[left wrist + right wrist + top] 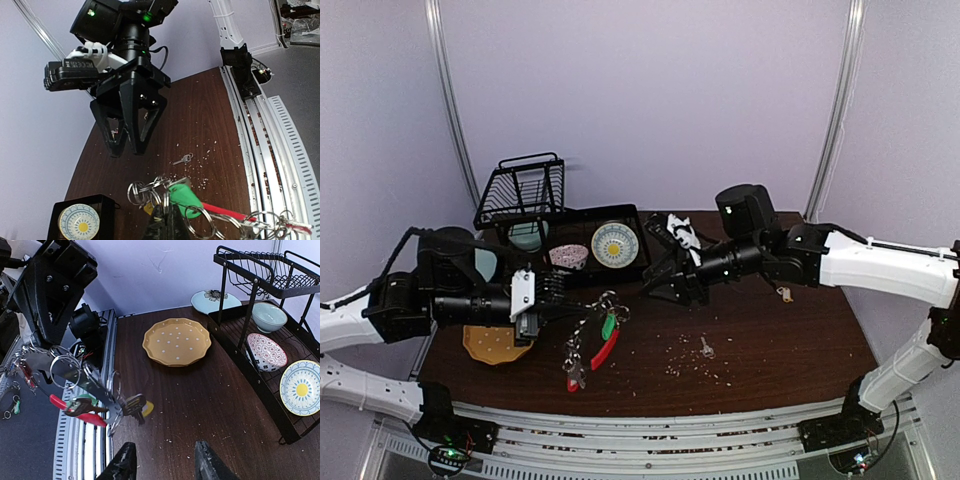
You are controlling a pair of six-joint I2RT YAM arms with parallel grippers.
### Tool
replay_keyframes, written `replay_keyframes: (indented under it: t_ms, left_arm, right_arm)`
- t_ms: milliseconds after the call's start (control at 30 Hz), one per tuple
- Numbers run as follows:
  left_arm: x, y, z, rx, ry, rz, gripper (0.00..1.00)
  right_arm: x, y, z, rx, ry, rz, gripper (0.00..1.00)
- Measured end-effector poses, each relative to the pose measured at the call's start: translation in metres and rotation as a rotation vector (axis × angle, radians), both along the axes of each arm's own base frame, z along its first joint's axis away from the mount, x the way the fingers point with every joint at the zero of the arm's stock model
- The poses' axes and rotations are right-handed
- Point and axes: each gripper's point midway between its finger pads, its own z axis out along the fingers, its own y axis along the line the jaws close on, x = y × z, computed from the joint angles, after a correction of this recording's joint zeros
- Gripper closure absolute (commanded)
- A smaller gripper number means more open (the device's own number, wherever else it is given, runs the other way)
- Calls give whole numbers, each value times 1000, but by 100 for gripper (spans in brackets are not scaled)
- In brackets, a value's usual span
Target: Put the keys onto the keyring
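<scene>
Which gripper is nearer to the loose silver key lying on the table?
Right. The right gripper hovers open just beyond the loose key; the left gripper, shut on the keyring, sits farther off to the key's left.

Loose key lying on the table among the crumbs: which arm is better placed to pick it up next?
Right. The right end effector is open and empty, hovering close to the loose key. The left end effector is shut on the keyring, which dangles from it, so it is not free.
</scene>
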Motion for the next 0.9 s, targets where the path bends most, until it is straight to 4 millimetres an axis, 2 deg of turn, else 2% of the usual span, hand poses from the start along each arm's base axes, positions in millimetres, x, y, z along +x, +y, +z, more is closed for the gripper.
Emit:
replay_keyframes:
  t_ms: [100,200,333,400,567,700,800,900]
  left_arm:
    - [-1,-5,-8,12,48,-9,100]
    - [-2,-10,-12,15,87,-16,100]
    - [-1,-21,-14,-11,129,-24,100]
    - [0,-28,-13,-43,145,-29,100]
    - [7,-40,-12,-94,178,-18,100]
    - [23,-44,-20,-89,214,20,100]
    - [32,-43,-27,-81,243,45,100]
    - [38,-42,-28,-82,250,61,100]
  right_arm:
    - [0,-1,-1,-2,0,-1,58]
    - [-6,-2,7,19,-2,26,57]
    - [-31,0,36,115,-10,135,58]
    - [-50,6,47,157,-23,208,61]
    - [-84,17,57,204,-43,322,76]
    - [-86,16,59,225,-77,304,86]
    - [-80,15,56,218,-97,249,87]
    - [-70,17,52,202,-112,195,83]
